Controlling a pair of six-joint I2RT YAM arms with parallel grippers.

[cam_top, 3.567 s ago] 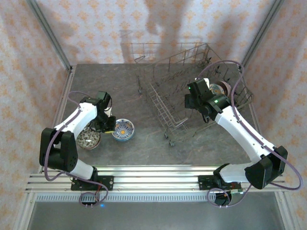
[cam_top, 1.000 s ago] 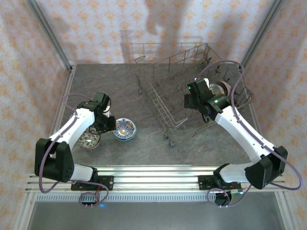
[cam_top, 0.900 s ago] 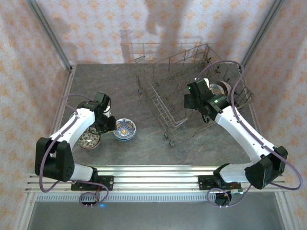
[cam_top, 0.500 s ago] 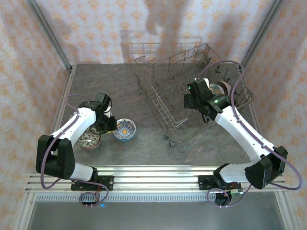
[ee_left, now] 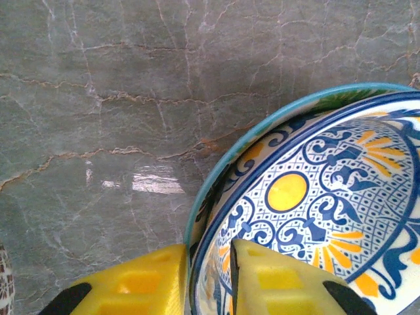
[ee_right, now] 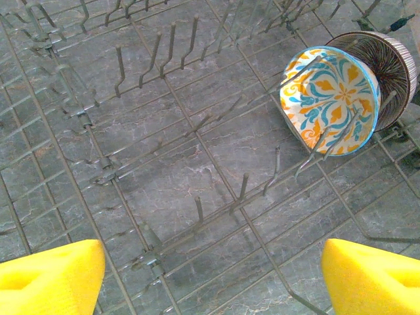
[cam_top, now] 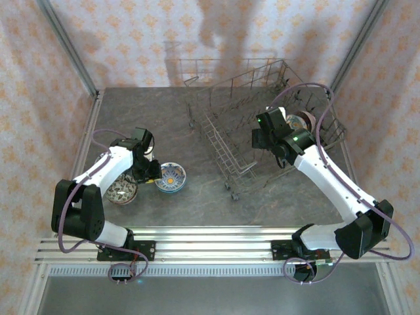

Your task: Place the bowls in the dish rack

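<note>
Top: blue bowl [cam_top: 170,177] at the left jaws, speckled bowl [cam_top: 121,191] just left of them, both on the tabletop [cam_top: 164,118]; rack [cam_top: 220,147] under the right jaws.

Left wrist: left jaws straddle the blue bowl's rim.

Right wrist: right jaws spread, empty; 2 bowls [ee_right: 331,98] racked ahead-right.

Seemingly 2 loaded, at least 2 left.

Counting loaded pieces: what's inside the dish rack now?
Two bowls stand on edge in one corner of the dish rack: an orange-and-teal bowl in front, a dark striped bowl right behind it. The front one covers much of the striped bowl.
</note>
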